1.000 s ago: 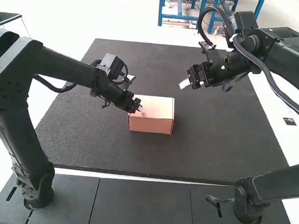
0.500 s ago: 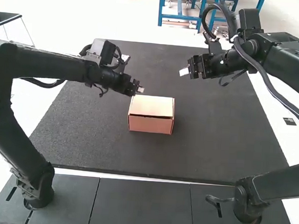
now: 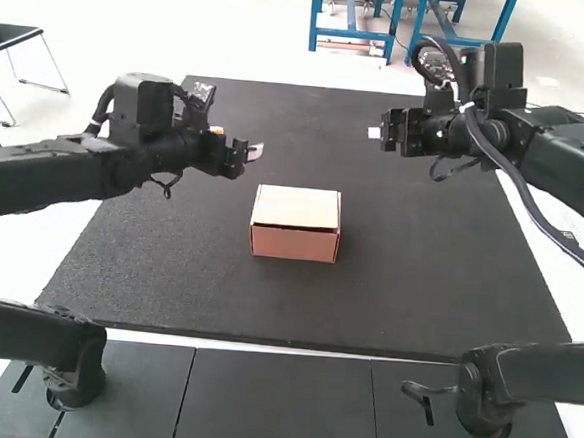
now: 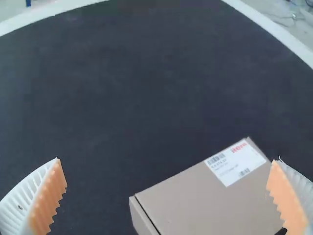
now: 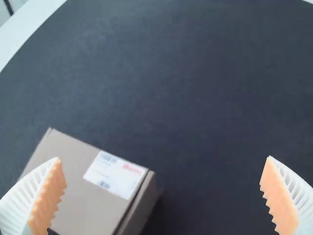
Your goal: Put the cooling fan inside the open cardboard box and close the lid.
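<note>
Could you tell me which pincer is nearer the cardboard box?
Left. The left pincer hovers off the box's far-left corner; the right pincer hangs farther off, beyond its far-right side.

Black mat [image 3: 418,278]; cardboard box [image 3: 296,222], seemingly shut, at its middle

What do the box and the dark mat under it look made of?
The box looks like plain brown cardboard: matte, with folded edges and a white paper label. The mat looks like black rubber or foam, matte and finely grained; which one is hard to tell.
</note>
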